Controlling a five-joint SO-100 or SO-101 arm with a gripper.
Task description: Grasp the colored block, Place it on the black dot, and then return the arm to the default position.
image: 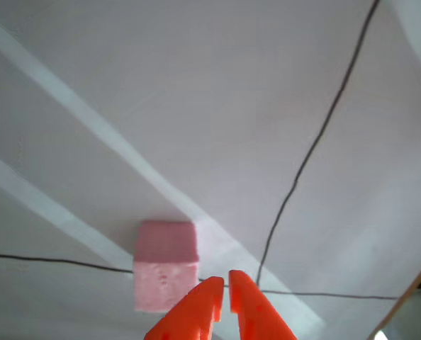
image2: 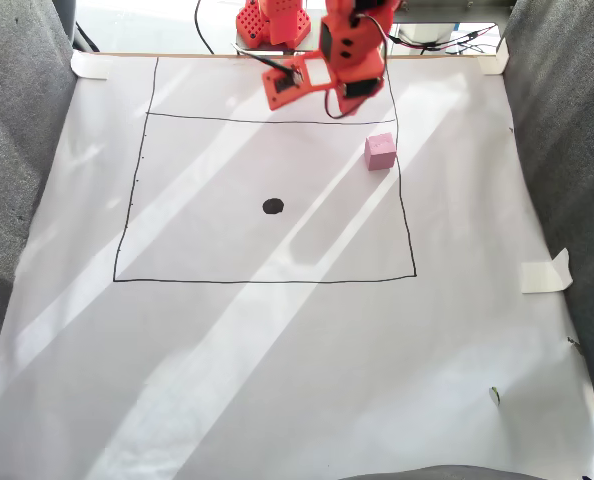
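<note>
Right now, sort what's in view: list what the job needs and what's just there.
Needed: pink cube, black dot, gripper.
Just there: white paper sheet, drawn black rectangle, tape pieces, grey fabric.

A white paper sheet (image2: 277,350) carries a black drawn rectangle (image2: 267,280). Tape pieces (image2: 545,272) hold the sheet's edges; grey fabric (image2: 17,150) lies beside the sheet.

Pale, seemingly pink block (image2: 380,151), black dot (image2: 273,206), bright orange claw (image: 224,286).
</note>
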